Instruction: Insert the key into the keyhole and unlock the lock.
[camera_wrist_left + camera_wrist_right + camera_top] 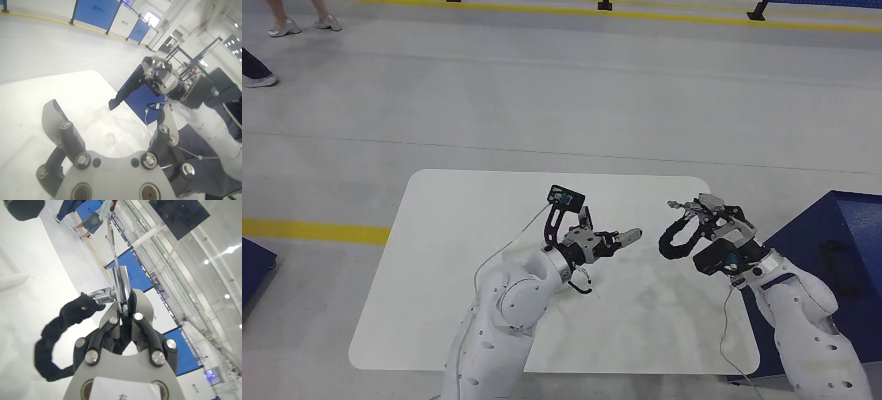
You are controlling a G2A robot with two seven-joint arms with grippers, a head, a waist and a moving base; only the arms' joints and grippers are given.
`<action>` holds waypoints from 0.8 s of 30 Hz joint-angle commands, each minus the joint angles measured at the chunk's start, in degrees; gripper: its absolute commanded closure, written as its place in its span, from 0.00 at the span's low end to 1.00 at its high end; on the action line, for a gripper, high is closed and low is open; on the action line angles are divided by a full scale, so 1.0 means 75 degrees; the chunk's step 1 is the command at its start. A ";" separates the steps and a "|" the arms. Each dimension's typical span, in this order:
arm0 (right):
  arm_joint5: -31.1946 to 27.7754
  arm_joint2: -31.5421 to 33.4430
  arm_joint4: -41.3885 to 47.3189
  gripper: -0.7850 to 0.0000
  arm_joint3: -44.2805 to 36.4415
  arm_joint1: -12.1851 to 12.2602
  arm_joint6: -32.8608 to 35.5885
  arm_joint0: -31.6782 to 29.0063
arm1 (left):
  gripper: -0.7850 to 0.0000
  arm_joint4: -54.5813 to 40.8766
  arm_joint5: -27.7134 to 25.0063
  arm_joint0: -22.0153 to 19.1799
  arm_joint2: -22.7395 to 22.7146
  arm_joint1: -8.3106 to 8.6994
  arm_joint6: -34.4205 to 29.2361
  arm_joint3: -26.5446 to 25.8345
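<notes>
Clenching on the chrome lock [121, 283] with the right gripper [123, 300], one finger pressed to each side of the link at the body's near end. Holds it up in the air, clear of the table [442, 300], over the far right corner. Carries the key [112, 236] in the lock's outer end, with the blade sunk into the body and the flat bow sticking straight out, away from the wrist. Lays no finger on the key itself. Cannot tell whether the key is turned.

Joins the lock's side, through a short chrome pin [105, 295], to the black fabric-sleeved chain [56, 328]. Swings that chain out from the pin in a wide curve and back in under the gripper, hanging free above the tabletop. Cannot tell where its other end is fastened, hidden as it is behind the gripper's frame. Shows from above as a dark loop beside the lock, just inside the table's right edge.

Spreads the left gripper [108, 113] wide, with nothing between its fingers [56, 117]. Hovers above the table, right of the middle and nearer the far edge than the near one, tips aimed toward the right gripper. Leaves a clear gap between those tips and the hanging chain, touching neither it nor the lock.
</notes>
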 commanded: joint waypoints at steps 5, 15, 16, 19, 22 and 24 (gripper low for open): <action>0.1965 -0.0105 -0.0797 1.00 0.0007 -0.0037 -0.0481 -0.0209 | 0.05 -0.6473 0.2554 -0.0419 -0.0005 -0.0140 -0.1320 0.0693; 0.2441 -0.0289 -0.1298 1.00 0.0136 -0.0062 -0.0620 -0.0305 | 0.56 -0.7037 0.2328 -0.0721 0.0523 -0.0166 -0.0940 0.1357; 0.2447 -0.0292 -0.1309 1.00 0.0142 -0.0063 -0.0628 -0.0308 | 0.58 -0.7057 0.2311 -0.0736 0.0549 -0.0161 -0.0913 0.1385; 0.2430 -0.0285 -0.1337 1.00 0.0150 -0.0061 -0.0691 -0.0313 | 0.64 -0.7073 0.2326 -0.0791 0.0592 -0.0140 -0.0815 0.1445; 0.2395 -0.0259 -0.1327 1.00 0.0134 -0.0058 -0.0725 -0.0322 | 0.67 -0.7105 0.2329 -0.0815 0.0614 -0.0113 -0.0759 0.1458; 0.2354 -0.0234 -0.1301 1.00 0.0125 -0.0055 -0.0760 -0.0327 | 0.70 -0.7113 0.2328 -0.0817 0.0625 -0.0092 -0.0750 0.1445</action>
